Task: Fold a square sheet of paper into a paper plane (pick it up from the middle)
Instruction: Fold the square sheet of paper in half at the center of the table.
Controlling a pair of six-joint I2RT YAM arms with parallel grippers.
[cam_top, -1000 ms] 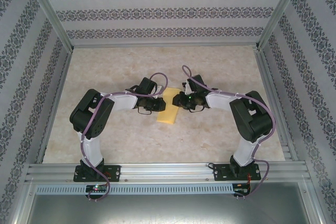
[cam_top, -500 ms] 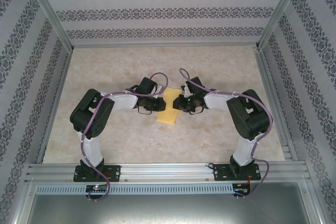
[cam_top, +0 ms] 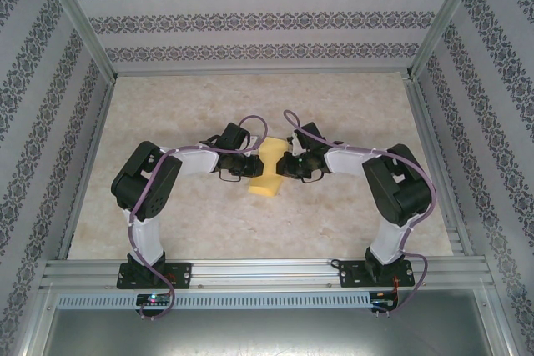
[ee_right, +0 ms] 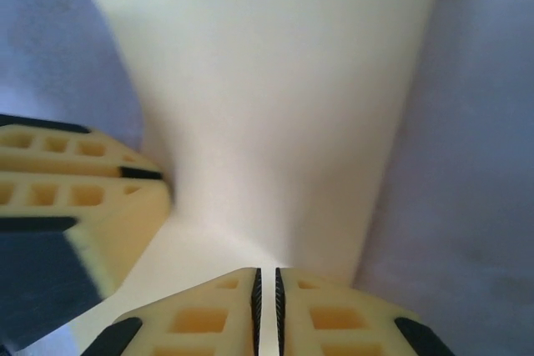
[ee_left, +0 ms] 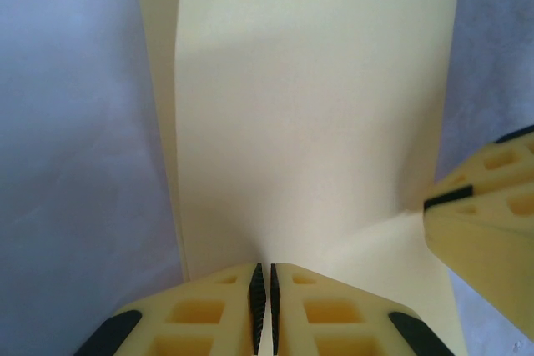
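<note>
While left hand [ee_left: 265, 310] and right hand [ee_right: 267, 310] each pinch opposite edges, the square sheet of paper [cam_top: 265, 184] sits at the top view's centre.
Raise both pinches level, I judge, so it creases along the middle; a second ago the right hand was wider and the sheet unwaisted.

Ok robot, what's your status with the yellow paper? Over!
Left fingers shut on yellow paper, one edge. Right fingers shut on opposite edge. Paper pinched narrow between them. Nothing blocking, over.
</note>
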